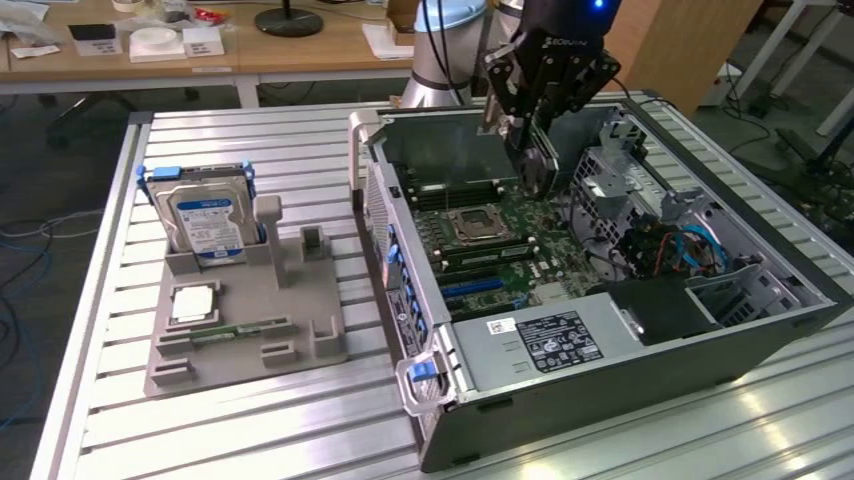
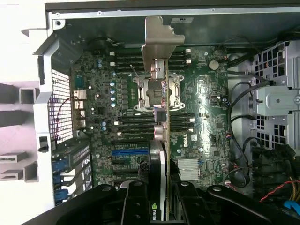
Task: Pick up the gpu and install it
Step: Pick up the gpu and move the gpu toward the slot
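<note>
Now my hand (image 1: 534, 120) clamps the gpu (image 2: 161, 140) edge-down over the motherboard (image 1: 507, 255) — I'd keep it upright and squared, bracket facing the case wall (image 2: 103, 21)

Robotics lab: an opened computer tower (image 1: 601, 330) lies on a slotted aluminium bench (image 1: 240, 140) directly beneath the claw (image 1: 531, 128), a grey parts fixture (image 1: 240, 330) well off to one side, cluttered wooden desks (image 1: 240, 58) behind it, loose cables (image 1: 24, 238) on the floor.

One gpu (image 2: 158, 47); one computer case (image 1: 601, 395); one hard drive (image 1: 207, 215); one grey holder (image 1: 296, 300)
</note>
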